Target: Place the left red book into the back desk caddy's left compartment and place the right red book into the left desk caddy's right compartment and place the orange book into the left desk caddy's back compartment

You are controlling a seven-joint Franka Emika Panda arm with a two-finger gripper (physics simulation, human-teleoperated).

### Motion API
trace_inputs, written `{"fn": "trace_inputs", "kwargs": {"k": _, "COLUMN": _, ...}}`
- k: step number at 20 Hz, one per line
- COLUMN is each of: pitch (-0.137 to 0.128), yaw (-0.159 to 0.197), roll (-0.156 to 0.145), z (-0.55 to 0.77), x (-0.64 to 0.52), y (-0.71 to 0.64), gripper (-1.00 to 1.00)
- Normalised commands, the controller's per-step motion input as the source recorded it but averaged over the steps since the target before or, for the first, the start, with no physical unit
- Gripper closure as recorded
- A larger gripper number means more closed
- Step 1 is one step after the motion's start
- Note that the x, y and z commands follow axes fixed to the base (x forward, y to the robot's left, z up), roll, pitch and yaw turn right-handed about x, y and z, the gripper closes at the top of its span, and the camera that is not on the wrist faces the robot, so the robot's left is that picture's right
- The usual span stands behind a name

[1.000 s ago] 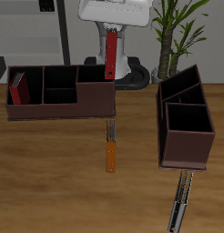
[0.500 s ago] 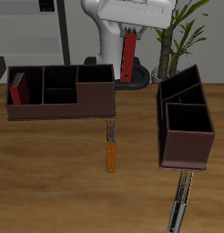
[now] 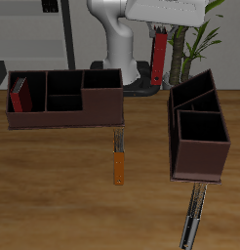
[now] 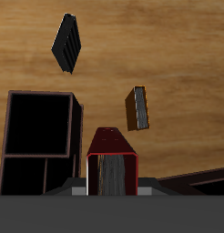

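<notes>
My gripper (image 3: 161, 35) is shut on the top end of a red book (image 3: 161, 59), which hangs upright in the air behind the gap between the two caddies. The wrist view looks down the same red book (image 4: 112, 173). A second red book (image 3: 20, 95) stands in an end compartment of the back desk caddy (image 3: 63, 119). The left desk caddy (image 3: 200, 156) lies end-on, and its large square front compartment (image 4: 36, 127) is empty. The orange book (image 3: 119, 161) stands upright on the table in front of the back caddy; the wrist view shows the orange book (image 4: 137, 107) too.
A thin grey-black striped book (image 3: 193, 217) lies near the table's front edge, before the left desk caddy. A potted plant (image 3: 190, 29) and the robot's white base (image 3: 122, 49) stand behind the caddies.
The arm has carried the red book sideways, from above the back caddy's end toward the left desk caddy, and slightly higher. Everything on the table stayed put.
</notes>
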Motion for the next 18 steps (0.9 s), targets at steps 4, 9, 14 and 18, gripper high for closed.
{"fn": "trace_inputs", "kwargs": {"k": 4, "pitch": -0.049, "yaw": -0.005, "roll": 0.033, "z": 0.15, "x": 0.14, "y": 0.67, "gripper": 1.0}}
{"fn": "trace_inputs", "kwargs": {"k": 9, "pitch": 0.041, "yaw": -0.007, "roll": 0.012, "z": -0.25, "x": 0.16, "y": 0.49, "gripper": 1.0}}
{"fn": "trace_inputs", "kwargs": {"k": 14, "pitch": 0.013, "yaw": 0.007, "roll": 0.009, "z": -0.09, "x": 0.02, "y": 0.49, "gripper": 1.0}}
{"fn": "trace_inputs", "kwargs": {"k": 18, "pitch": -0.016, "yaw": -0.002, "roll": 0.002, "z": 0.08, "x": 0.12, "y": 0.37, "gripper": 1.0}}
